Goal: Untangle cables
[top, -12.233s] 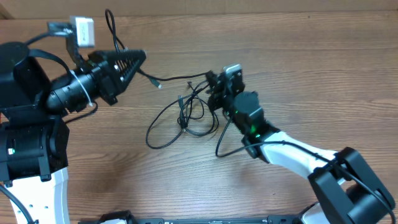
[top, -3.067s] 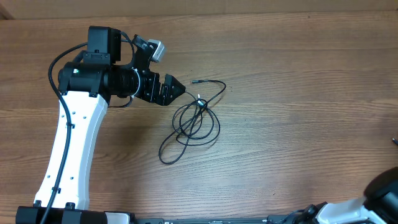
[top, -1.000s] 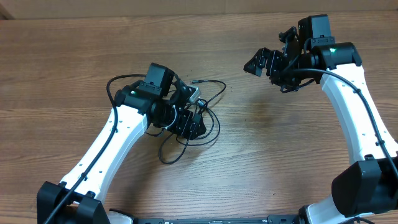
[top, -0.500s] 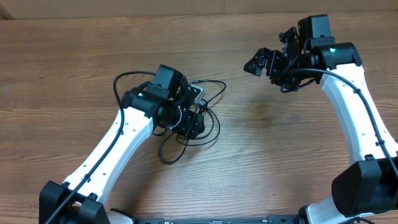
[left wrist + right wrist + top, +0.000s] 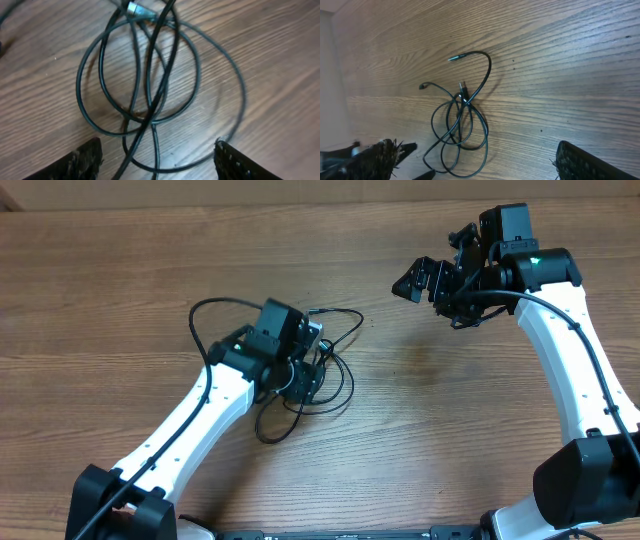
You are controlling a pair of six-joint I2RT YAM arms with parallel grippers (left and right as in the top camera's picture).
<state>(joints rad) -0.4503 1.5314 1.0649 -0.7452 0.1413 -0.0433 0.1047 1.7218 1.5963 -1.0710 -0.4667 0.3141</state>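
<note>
Cables (image 5: 345, 395): 2 thin black cords in one tangled heap on desk (image 5: 450, 440), centre-left in overhead view. Several overlapping loops, strands crossing near the middle. One long strand arcs out on the far side & ends in a metal-tipped plug (image 5: 313, 310) lying flat on the wood. Right wrist view shows the heap (image 5: 462, 122) w/ that arc at top, a 2nd loose end (image 5: 423, 86) off to one side, and a small plug (image 5: 463, 90) at the crossing.

My left hand (image 5: 308, 380): directly over the heap, arm reaching in from near-left edge of desk. Fingers spread wide, grasping nothing. Left wrist view: hand (image 5: 157, 160) w/ one fingertip (image 5: 85, 160) at each lower corner, loops (image 5: 150, 85) lying on the wood between & beyond them, silver plug (image 5: 137, 8) at top edge. Whether a fingertip touches any strand: can't tell.

My right hand (image 5: 412, 282): over far-right part of desk, well apart from cables, pointing toward them. Fingers apart, holding nothing. Right wrist view: hand (image 5: 487, 160) w/ tips at both lower corners, heap seen beyond them.

Desk: brown wood grain.
</note>
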